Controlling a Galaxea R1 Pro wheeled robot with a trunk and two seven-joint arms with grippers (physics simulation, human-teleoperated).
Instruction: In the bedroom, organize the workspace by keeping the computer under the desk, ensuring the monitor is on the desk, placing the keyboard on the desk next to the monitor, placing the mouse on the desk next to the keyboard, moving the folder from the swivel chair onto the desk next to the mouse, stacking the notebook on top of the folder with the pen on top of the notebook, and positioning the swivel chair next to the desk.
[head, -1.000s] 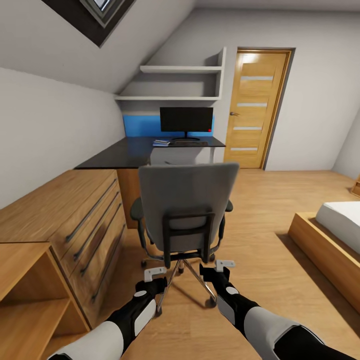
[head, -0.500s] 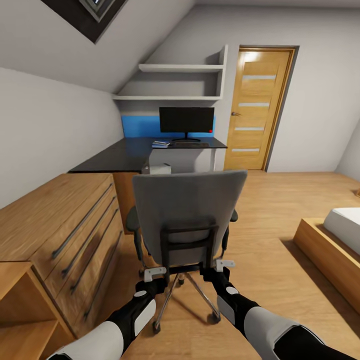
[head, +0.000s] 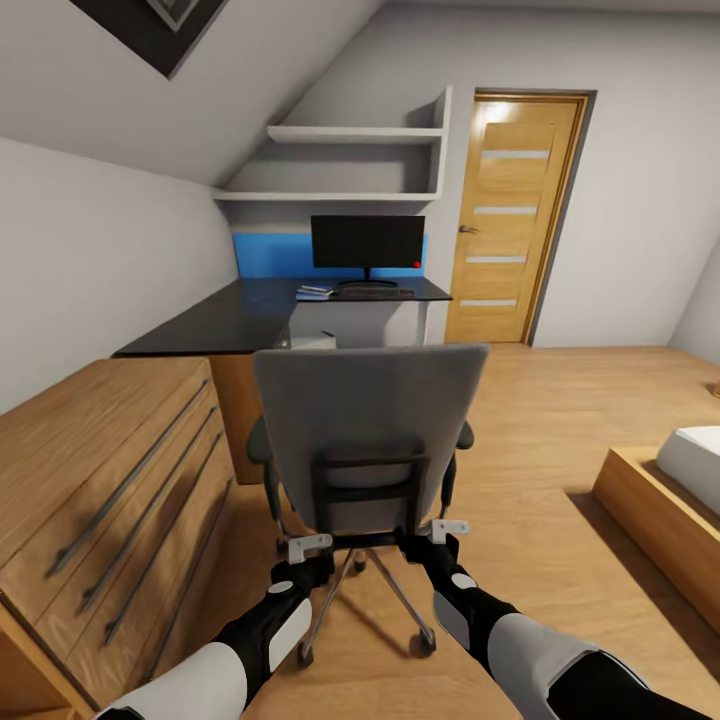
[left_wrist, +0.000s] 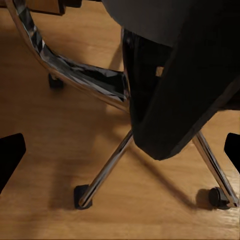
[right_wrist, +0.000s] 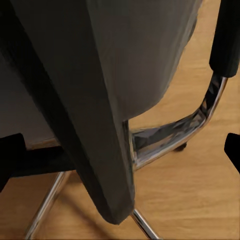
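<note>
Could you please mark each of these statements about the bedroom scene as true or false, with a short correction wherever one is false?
1. The swivel chair has its back turned toward the robot. True.
2. The monitor lies flat on the floor. False: it stands upright on the desk, near the far wall.
3. The left gripper and right gripper are both low behind the chair's back. True.
4. The door beside the desk is wide open. False: it is closed.
5. The keyboard sits on the chair seat. False: it lies on the desk in front of the monitor.
</note>
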